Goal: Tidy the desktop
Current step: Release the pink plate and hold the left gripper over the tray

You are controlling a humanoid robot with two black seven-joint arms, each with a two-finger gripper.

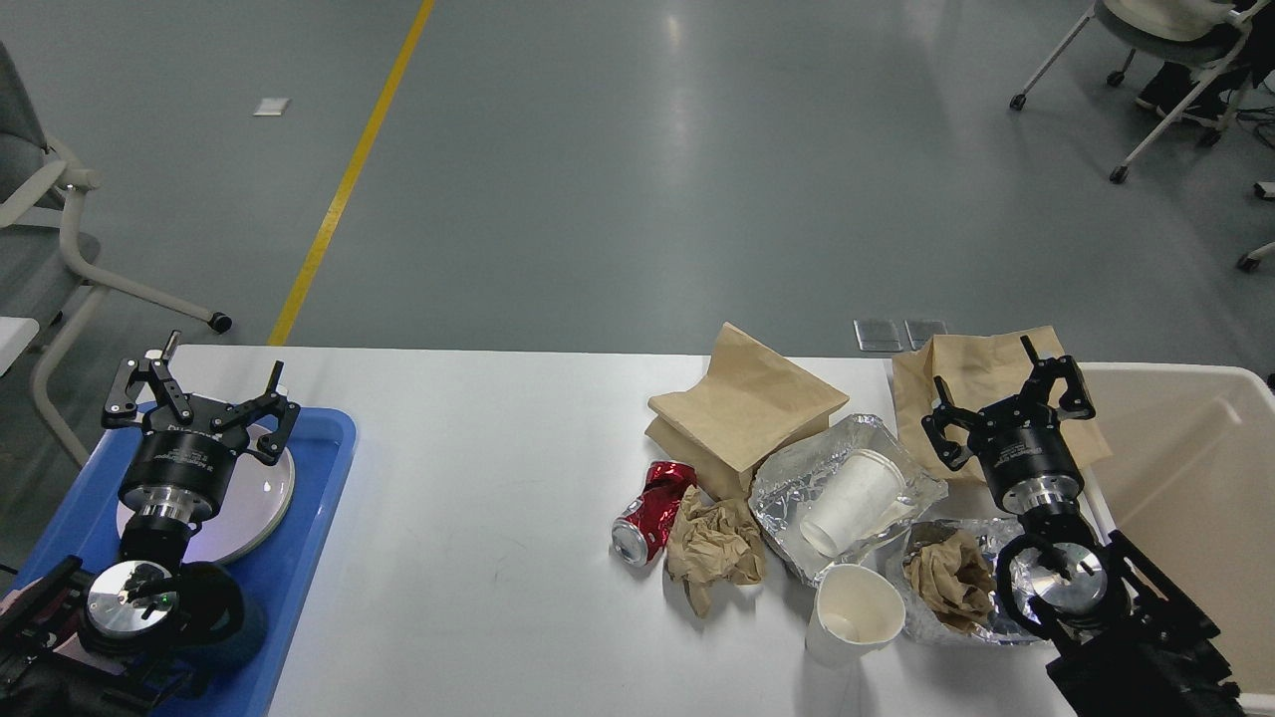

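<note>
My left gripper [196, 396] hangs with its fingers spread and empty over the pale plate [261, 490] on the blue tray [317, 518] at eight o'clock, and my right gripper [1008, 402] is likewise parted and holding nothing, poised above the brown paper bag [971, 373] at three o'clock. The desktop [478, 498] spreads white between them, bare through its middle, with all the litter bunched toward four o'clock: a crushed red can [647, 511], a crumpled paper wad [715, 543], foil trays [832, 473], one paper cup [857, 498] lying in foil and another cup [852, 612] upright near the front edge. I judge that upright cup the likeliest to be knocked off if my right arm sweeps low. The beige bin [1195, 468] sits hard by at three o'clock, so carries there are short; the open middle gives my left arm free passage.
</note>
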